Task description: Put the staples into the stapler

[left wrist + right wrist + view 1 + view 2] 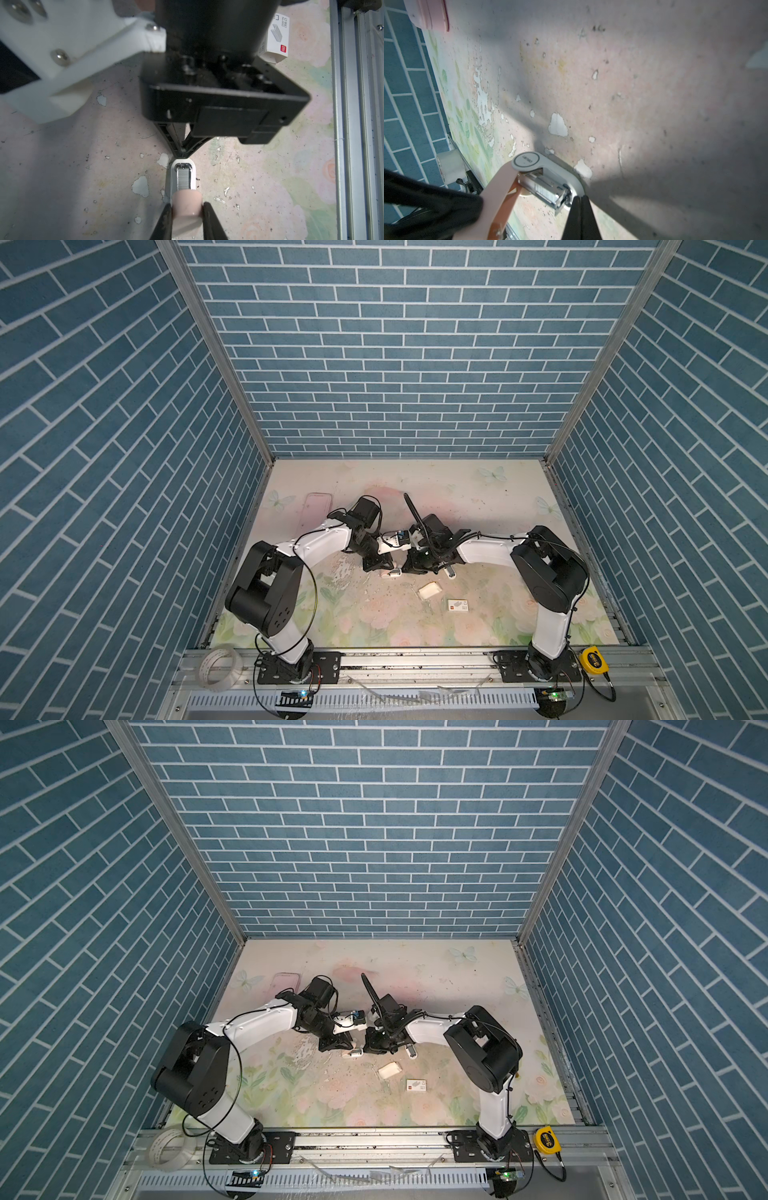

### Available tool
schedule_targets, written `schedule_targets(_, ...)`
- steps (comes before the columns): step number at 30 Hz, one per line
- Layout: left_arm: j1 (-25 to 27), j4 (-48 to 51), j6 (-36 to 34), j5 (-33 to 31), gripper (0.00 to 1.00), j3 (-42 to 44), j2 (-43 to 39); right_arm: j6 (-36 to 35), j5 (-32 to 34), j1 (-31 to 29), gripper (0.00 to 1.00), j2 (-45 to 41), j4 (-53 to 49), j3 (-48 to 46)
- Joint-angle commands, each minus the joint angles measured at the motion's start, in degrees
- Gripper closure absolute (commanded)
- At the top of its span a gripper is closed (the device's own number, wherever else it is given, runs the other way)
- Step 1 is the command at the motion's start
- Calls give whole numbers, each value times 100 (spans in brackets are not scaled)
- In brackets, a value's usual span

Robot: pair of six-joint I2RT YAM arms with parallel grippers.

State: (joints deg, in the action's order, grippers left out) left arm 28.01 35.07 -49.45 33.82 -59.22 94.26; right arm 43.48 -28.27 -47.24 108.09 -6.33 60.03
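1. In both top views the left arm (320,541) and the right arm (486,549) bend at the elbow and reach inward. Their wrists meet over the middle of the flowered surface (374,622), and the grippers angle down toward each other.
2. The left gripper (187,207) is clamped narrow on the pink lid (187,199) of the stapler (194,174), with one black finger against each side of the lid.
3. The right gripper (580,200) is fully closed, its fingers pressed together with nothing visible between them. Its tip meets the front end of the stapler's white base.
4. The stapler is small, with a white base and a round white hinge cap. It lies on the surface with the pink lid swung up and open.
5. The staples (184,179) are a short grey ribbed metal strip. They lie lengthwise in the shiny metal channel of the open stapler, and their far end is hidden under the lid's edge in the left wrist view.
6. The staples sit between the two grippers, just past the left gripper's fingertips and just short of the right gripper's tip. Whether either gripper touches the strip itself cannot be told.
7. Nearer the front rail, well apart from both grippers, lie a plain white card tray (429,591) and a white sleeve (457,605) with a red mark.
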Motion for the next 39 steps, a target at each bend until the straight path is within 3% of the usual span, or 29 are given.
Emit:
schedule_targets(1,53,430,105,-201,82,183,160,108,-16,-36,96,-30,-29,-106)
schedule_targets(39,160,360,210,-218,83,236,207,389,-373,-37,95,-129,387,-418)
